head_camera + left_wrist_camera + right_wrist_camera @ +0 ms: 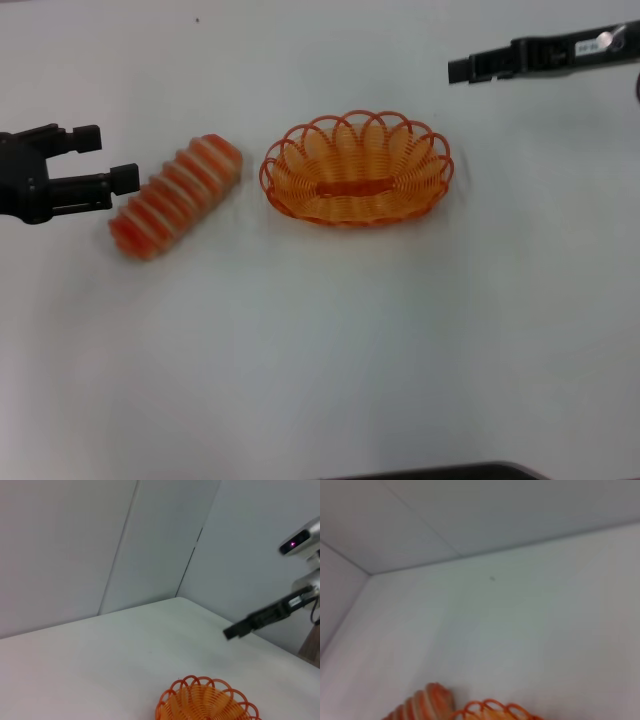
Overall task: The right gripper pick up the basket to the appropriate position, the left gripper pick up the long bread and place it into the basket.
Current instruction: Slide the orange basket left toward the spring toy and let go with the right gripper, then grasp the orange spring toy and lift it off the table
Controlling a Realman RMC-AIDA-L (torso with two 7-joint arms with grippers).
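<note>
A: Status of task?
B: Neither step looks complete. The basket (357,172) sits on the table (320,340) at centre, ungripped. The bread (177,196) lies just beside it on the robot's left, outside it.

A: Basket contents?
B: Empty; only its orange bottom strip shows.

A: Tool states?
B: Left gripper (112,158): fingers spread, holding nothing, close to the bread's end. Right gripper (462,70): above the far right, well apart from the basket; finger opening cannot be determined.
</note>
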